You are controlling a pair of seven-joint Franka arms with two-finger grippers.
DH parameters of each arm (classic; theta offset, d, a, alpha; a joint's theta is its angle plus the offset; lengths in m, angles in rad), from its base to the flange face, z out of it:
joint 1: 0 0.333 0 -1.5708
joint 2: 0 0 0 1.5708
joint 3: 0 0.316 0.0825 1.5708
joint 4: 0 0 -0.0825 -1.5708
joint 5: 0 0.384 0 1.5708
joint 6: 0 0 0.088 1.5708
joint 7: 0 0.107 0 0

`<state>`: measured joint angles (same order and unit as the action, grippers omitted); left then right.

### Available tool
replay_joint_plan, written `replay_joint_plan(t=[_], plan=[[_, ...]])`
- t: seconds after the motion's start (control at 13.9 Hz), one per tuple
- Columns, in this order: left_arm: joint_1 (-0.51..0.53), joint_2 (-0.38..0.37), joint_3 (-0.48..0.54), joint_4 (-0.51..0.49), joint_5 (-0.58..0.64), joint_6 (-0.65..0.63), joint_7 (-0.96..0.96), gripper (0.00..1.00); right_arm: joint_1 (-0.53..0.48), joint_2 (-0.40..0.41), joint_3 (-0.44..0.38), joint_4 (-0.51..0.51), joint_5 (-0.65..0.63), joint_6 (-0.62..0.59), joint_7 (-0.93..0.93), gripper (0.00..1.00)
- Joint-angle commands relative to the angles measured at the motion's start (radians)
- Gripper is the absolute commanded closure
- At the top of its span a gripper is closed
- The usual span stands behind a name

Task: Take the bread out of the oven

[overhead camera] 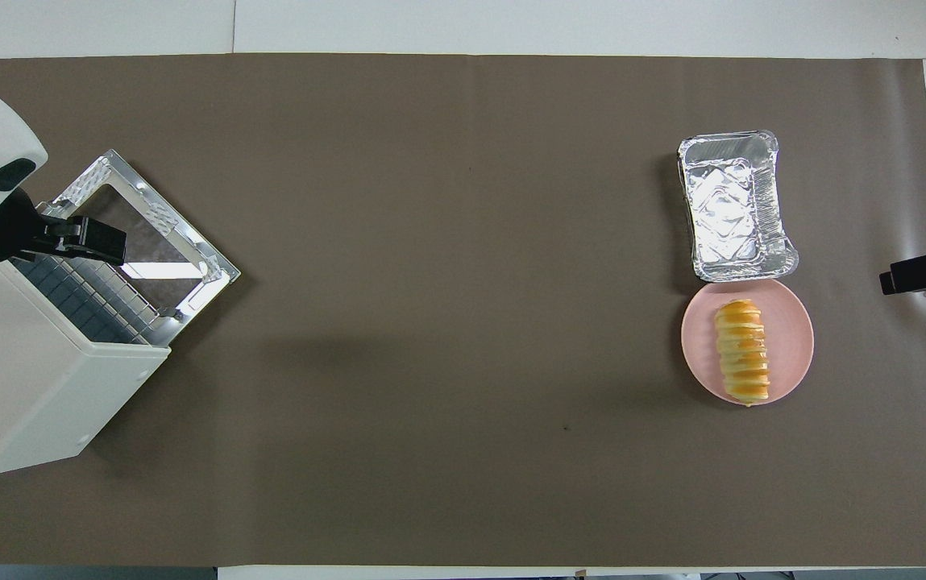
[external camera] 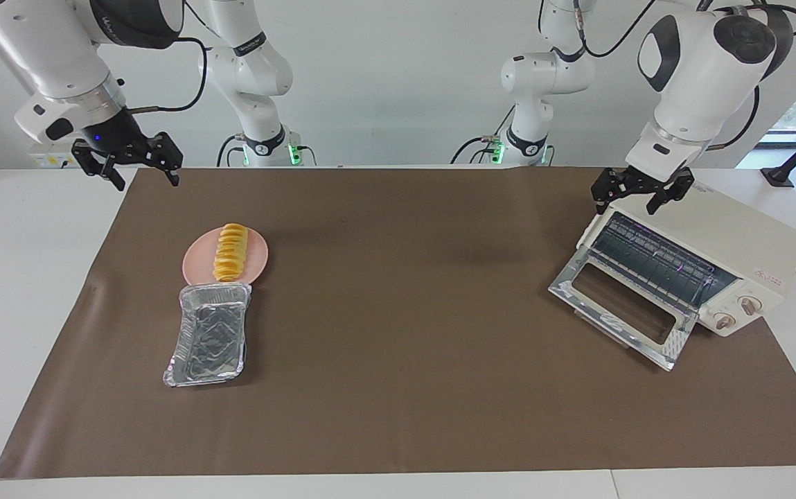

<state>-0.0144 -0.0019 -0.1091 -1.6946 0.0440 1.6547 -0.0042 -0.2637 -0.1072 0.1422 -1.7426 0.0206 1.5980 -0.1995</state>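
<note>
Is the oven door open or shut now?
Open. The oven door is folded down flat on the mat, so the wire rack inside shows. No bread is on the rack.

Empty foil tray (external camera: 209,335) touching pink plate (external camera: 259,254), on brown mat (external camera: 404,388).

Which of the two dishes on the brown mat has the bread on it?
The round pink plate, nearer the robots, carries the yellow-orange sliced bread loaf; the rectangular silver foil tray touching it lies empty.
</note>
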Motion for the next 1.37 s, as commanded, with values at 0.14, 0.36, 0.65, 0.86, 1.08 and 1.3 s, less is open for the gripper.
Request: replay_joint_plan(t=[0.14,0.36,0.65,0.86,1.08,1.3], plan=[[0.016,-0.024,-0.006,-0.017,-0.018,0.000,0.012,0.00,-0.009,0.003,0.013,0.006,-0.007,-0.016,0.026,0.00],[0.016,-0.024,-0.006,-0.019,-0.018,0.000,0.012,0.00,-0.011,0.007,0.013,0.012,-0.007,-0.013,0.045,0.00],[0.016,-0.024,-0.006,-0.019,-0.018,0.000,0.012,0.00,-0.028,0.026,0.013,0.049,-0.001,0.004,0.045,0.00],[0.016,-0.024,-0.006,-0.019,-0.018,0.000,0.012,0.00,0.088,0.058,-0.082,0.092,-0.002,-0.059,0.046,0.00],[0.016,-0.024,-0.006,-0.017,-0.018,0.000,0.012,0.00,0.184,0.092,-0.197,0.140,-0.005,-0.076,0.046,0.00],[0.016,-0.024,-0.006,-0.017,-0.018,0.000,0.012,0.00,0.176,0.092,-0.197,0.138,-0.007,-0.087,0.046,0.00]])
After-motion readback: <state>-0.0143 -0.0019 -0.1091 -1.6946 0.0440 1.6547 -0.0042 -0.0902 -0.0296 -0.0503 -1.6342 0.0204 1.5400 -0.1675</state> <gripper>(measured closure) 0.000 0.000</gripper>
